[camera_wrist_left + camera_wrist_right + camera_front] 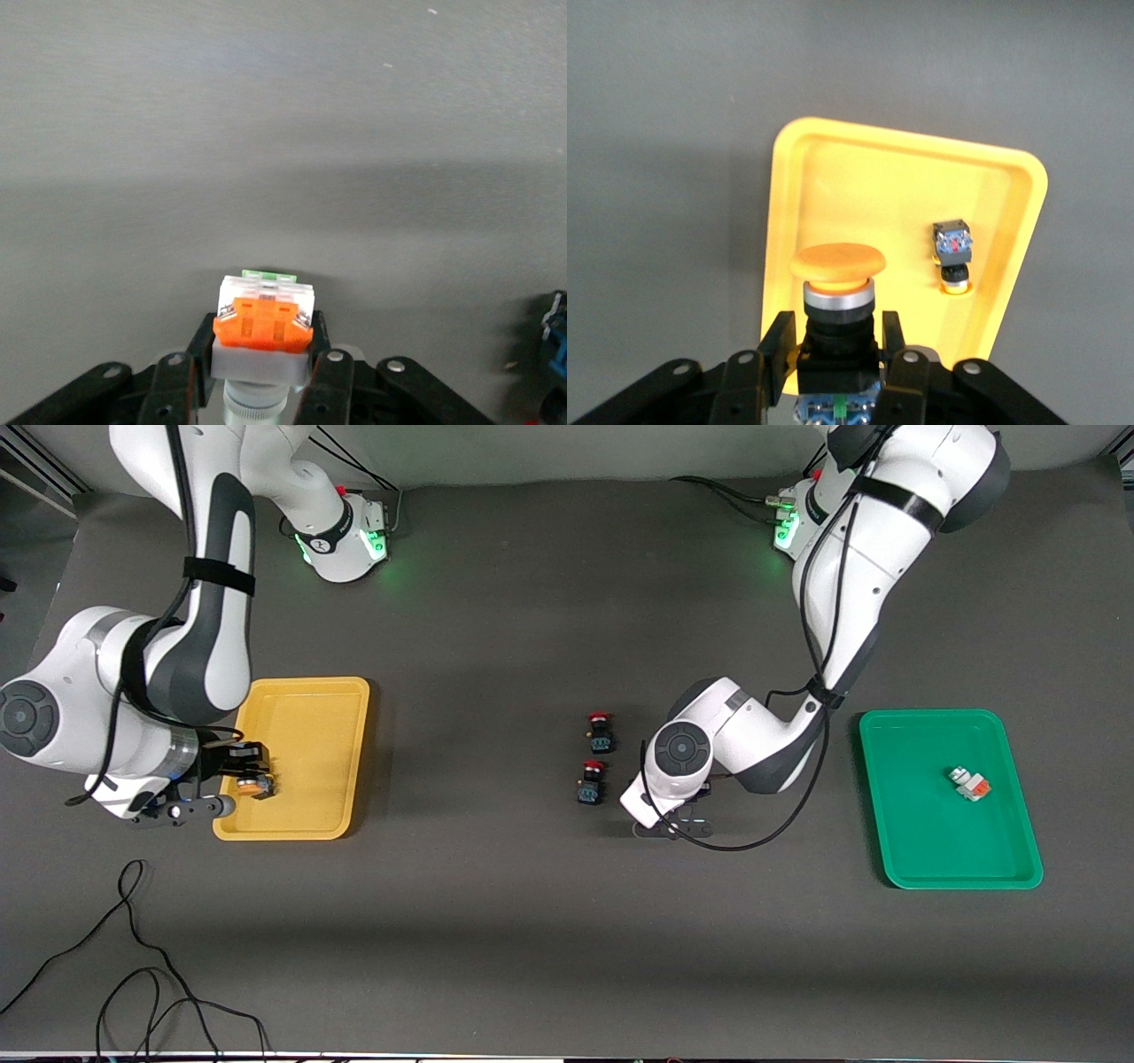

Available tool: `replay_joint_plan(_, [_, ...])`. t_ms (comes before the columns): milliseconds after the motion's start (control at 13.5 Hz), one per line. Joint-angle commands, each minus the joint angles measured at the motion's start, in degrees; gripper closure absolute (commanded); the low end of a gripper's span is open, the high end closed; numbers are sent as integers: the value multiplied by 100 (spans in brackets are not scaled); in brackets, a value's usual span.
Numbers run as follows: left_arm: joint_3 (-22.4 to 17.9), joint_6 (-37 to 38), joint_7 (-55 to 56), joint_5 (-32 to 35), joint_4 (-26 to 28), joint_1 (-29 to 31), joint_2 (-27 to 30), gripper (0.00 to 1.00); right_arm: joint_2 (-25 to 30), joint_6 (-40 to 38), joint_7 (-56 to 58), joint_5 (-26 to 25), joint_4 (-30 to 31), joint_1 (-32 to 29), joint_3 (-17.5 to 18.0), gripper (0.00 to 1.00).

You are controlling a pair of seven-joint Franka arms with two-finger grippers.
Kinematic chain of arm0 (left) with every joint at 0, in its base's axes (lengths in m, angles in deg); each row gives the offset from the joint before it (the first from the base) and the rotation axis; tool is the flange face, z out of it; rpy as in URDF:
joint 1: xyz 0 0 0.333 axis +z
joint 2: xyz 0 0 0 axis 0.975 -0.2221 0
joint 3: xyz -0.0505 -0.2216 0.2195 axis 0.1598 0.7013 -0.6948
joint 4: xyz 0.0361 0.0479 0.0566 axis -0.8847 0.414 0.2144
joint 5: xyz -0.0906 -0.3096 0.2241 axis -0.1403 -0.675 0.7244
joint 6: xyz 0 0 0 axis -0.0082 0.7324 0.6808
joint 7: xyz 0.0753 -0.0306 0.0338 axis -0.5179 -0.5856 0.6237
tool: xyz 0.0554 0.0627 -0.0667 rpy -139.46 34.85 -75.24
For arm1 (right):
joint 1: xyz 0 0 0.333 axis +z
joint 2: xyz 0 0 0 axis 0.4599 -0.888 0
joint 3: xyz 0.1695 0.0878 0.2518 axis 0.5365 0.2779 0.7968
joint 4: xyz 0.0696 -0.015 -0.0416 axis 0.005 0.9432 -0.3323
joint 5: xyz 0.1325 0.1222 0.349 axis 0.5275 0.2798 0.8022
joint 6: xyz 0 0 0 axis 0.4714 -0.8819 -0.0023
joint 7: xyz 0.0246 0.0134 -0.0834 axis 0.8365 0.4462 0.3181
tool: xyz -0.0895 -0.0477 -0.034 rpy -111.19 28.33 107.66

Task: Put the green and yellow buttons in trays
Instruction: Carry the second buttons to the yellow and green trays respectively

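My left gripper [261, 341] is down at the table near the middle, mostly hidden under its wrist [673, 824] in the front view. Its fingers press both sides of a white-grey button [263, 323] with an orange block. A second white-grey button [970, 783] lies in the green tray [921, 859]. Over the yellow tray [310, 717], at the edge toward the right arm's end, my right gripper [250, 778] is shut on a yellow-capped button [837, 292]. Another yellow button [953, 252] lies in that tray [833, 168]; the arm hides it in the front view.
Two red-capped dark switches [600, 731] [591, 781] stand on the mat beside my left hand, toward the right arm's end. One shows at the edge of the left wrist view [556, 341]. Loose black cables [133, 957] lie near the front edge.
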Motion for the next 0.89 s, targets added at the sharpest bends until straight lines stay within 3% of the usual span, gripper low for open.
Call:
replay_joint_plan(0, [-55,1108,79,-167,37,-39,929,100,130,650,54,10,675,285,51,83])
replay_joint_plan(148, [-65,1890,-9,-212,-16,153,1483,100,-10,1353,220,150,1072,216,444,83])
replay_joint_plan(370, [-55,3025,-709,-361,-121,706,2020,100,-265,1664,405,554,1232,-74,911,83])
replay_joint_plan(739, [-82,3292,-2090,-415,10,1971,2408,100,-564,1822,652,766,1179,-786,1562,82])
replay_joint_plan(813, [-91,3231,-2406,-397,37,2174,2409,100,-573,1813,626,775,1127,-848,1616,64])
